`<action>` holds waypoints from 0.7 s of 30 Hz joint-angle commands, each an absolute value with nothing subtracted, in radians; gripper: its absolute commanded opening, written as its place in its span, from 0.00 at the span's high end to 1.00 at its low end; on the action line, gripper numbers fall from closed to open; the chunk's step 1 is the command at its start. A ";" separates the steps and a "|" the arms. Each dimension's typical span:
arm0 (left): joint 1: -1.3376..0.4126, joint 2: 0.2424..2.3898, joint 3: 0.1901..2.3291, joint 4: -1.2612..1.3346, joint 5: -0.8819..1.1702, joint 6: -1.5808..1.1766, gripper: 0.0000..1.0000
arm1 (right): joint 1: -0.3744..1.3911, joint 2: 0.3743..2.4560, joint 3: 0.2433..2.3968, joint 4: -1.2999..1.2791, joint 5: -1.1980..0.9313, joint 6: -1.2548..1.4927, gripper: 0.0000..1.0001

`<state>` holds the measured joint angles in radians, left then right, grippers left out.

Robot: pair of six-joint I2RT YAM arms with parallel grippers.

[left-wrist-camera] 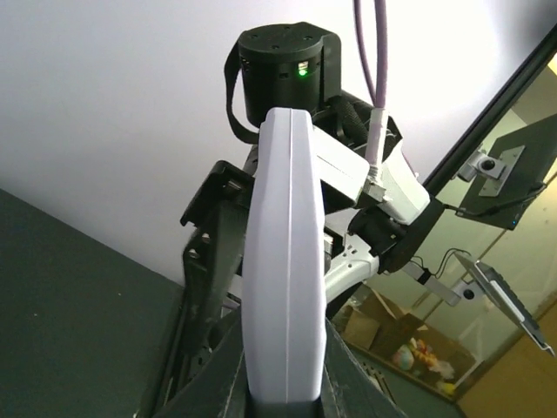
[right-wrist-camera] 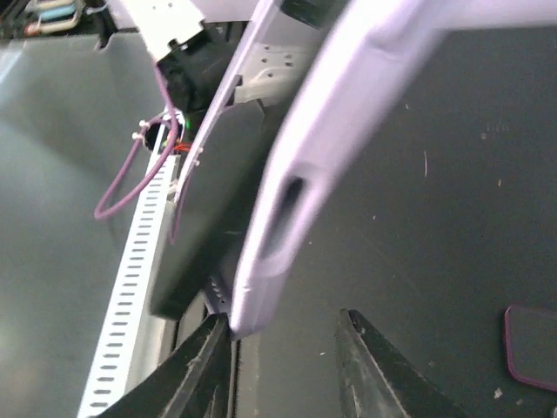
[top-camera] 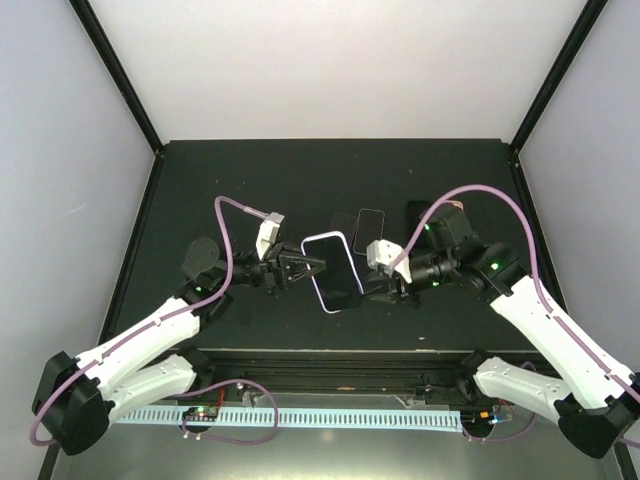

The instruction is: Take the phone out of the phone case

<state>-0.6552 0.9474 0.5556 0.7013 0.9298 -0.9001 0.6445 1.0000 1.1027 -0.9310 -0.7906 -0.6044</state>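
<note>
A black phone in a pale lilac case (top-camera: 333, 270) is held off the table between both arms. My left gripper (top-camera: 303, 268) is shut on its left edge; in the left wrist view the case (left-wrist-camera: 283, 261) stands edge-on between my fingers, with the left gripper (left-wrist-camera: 283, 387) at the bottom. My right gripper (top-camera: 378, 288) is open at its right edge. In the right wrist view the case's corner (right-wrist-camera: 287, 200) rests against the left finger of the right gripper (right-wrist-camera: 283, 335), and the other finger stands apart. A salmon-pink-rimmed phone case (top-camera: 370, 228) lies flat behind and also shows in the right wrist view (right-wrist-camera: 533, 347).
A flat black slab (top-camera: 345, 224) lies beside the pink-rimmed case. A round black joint of my left arm sits at the left. The black table (top-camera: 250, 180) is walled by white panels. A white slotted cable duct (top-camera: 330, 416) runs along the near edge.
</note>
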 commanded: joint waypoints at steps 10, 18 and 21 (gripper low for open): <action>-0.708 0.907 0.540 0.736 0.967 -0.907 0.98 | 0.571 1.146 1.178 -0.508 -0.829 -0.238 0.49; -0.709 0.900 0.523 0.622 0.906 -0.825 0.98 | 0.527 1.176 1.231 -0.423 -0.969 -0.113 0.37; -0.709 0.910 0.512 0.599 0.888 -0.808 0.98 | 0.526 1.184 1.236 -0.375 -1.027 -0.049 0.34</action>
